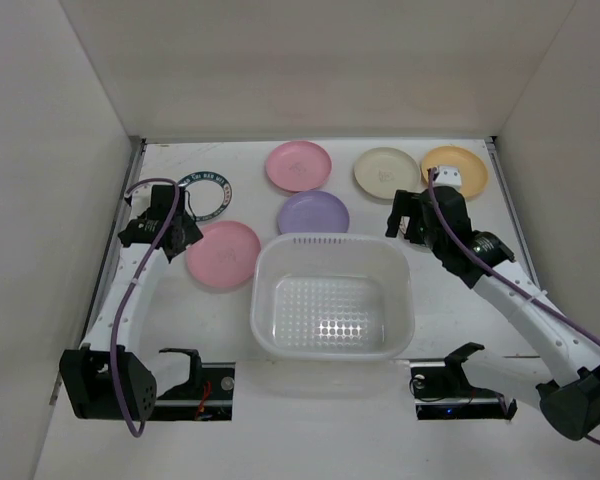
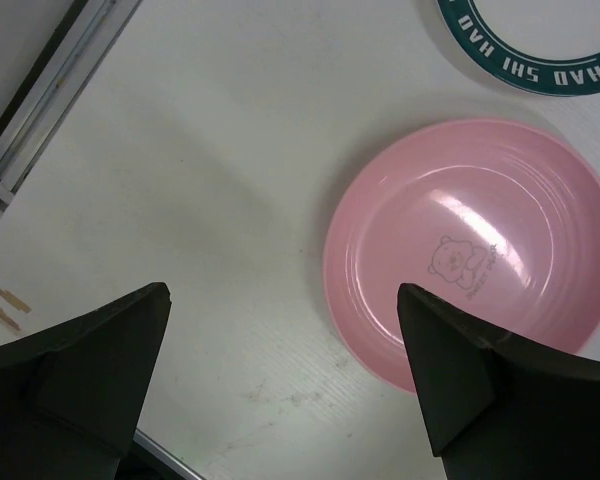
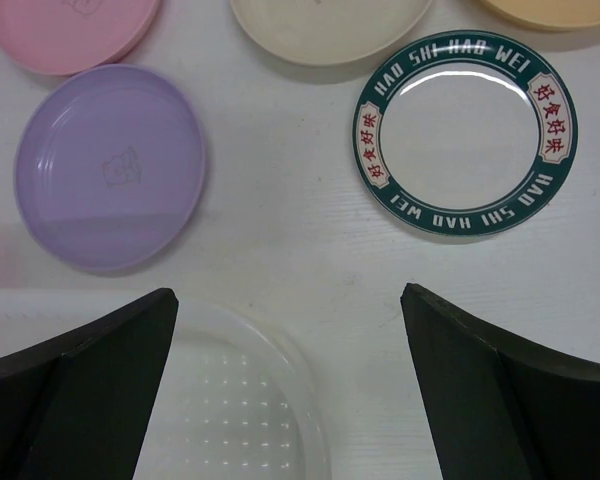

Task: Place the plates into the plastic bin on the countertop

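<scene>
Scene: translucent white rectangular plastic bin (image 1: 265, 262) sits mid-frame on the flat matte white countertop (image 1: 450, 310), its dotted bottom showing. Plain white walls (image 1: 40, 150) border the work area.

Plates: all lie flat on the countertop, outside the bin.
- Far row in the top view, left to right: white round left teal-rimmed plate (image 1: 212, 190), partly covered by the left arm and its purple cable (image 1: 140, 300); round shallow far pink plate (image 1: 298, 165); round cream plate (image 1: 380, 172); round orange-yellow plate (image 1: 465, 165), its left part hidden by the right wrist.
- Round purple plate (image 1: 313, 213) lies just beyond the bin's far rim.
- Round near pink plate (image 1: 223, 254) lies just beside the bin's upper-left corner; it has a small bear print in its well.
- White round right teal-rimmed plate (image 3: 465, 132) shows whole only in the right wrist view. The right arm hides most of it from above. It lies apart from the cream plate.

Arms:
- Left arm runs up the left edge of the top view. The left gripper (image 2: 282, 292) has its fingers spread wide with nothing between them. It is over bare countertop, and the near pink plate's edge is at its right-hand finger.
- Right arm reaches from lower right toward upper centre. The right gripper (image 3: 289, 292) is also spread wide and holds nothing. It is over the bin's far corner and the countertop beyond.
</scene>
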